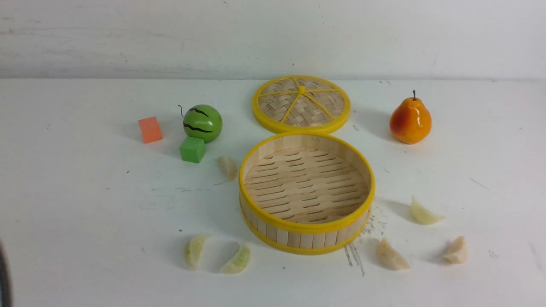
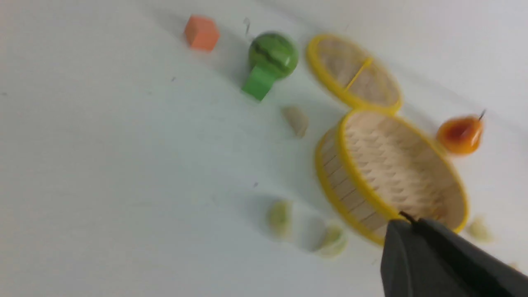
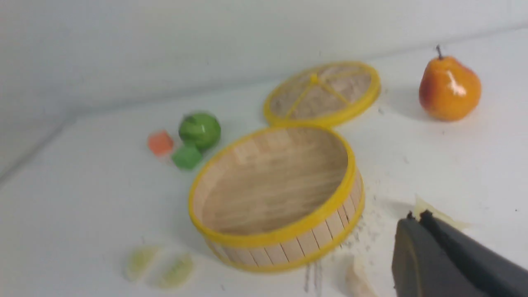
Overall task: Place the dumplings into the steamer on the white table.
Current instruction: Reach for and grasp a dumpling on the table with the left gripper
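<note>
White table, scuffed with small dark marks, runs back to a pale wall, and the steamer stands upright near its middle, open side up and holding nothing on its slatted floor, with yellow rims above and below a wood-strip wall. All six dumplings lie on the table around it, small pleated crescents. One cream piece sits just left of the steamer, long axis running near to far. Two pale green ones lie near-left, side by side; the left runs roughly near to far, the right slants from near-left to far-right. On the right, a cream one points its tip rightward, another slants from far-left to near-right, and the last sits lumpy farther right, its axis unclear. The left gripper and right gripper each show fingers pressed together, empty, above the table.
</note>
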